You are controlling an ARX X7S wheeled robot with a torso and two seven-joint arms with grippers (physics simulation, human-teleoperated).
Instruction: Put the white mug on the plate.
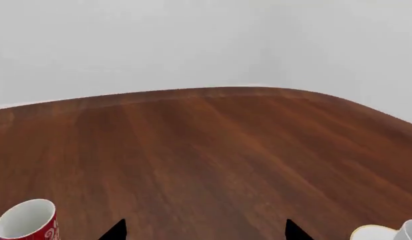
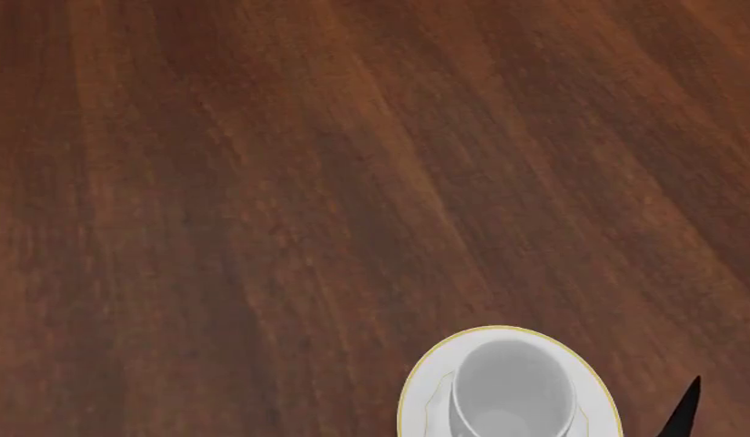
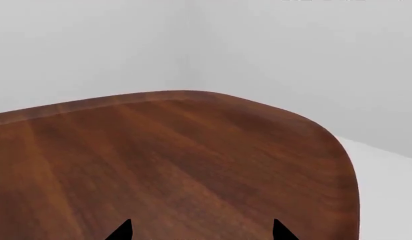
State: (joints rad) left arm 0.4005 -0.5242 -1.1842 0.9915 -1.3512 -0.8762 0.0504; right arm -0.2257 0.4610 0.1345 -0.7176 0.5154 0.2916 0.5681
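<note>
Seen from the head camera: plain glossy white cylindrical mug [image 2: 513, 387] standing upright on round white plate with thin gold rim [image 2: 424, 382], at the near right of a dark brown wooden table [image 2: 290, 182]. Just right of the plate, one black fingertip [image 2: 684, 410], touching nothing. Seen from the left wrist: left gripper [image 1: 204, 231] with jaws spread, holding nothing, above bare wood; red mug with white patterns [image 1: 29, 221] upright nearby. Seen from the right wrist: right gripper [image 3: 200, 231] with jaws likewise spread, holding nothing, near the table's rounded corner.
</note>
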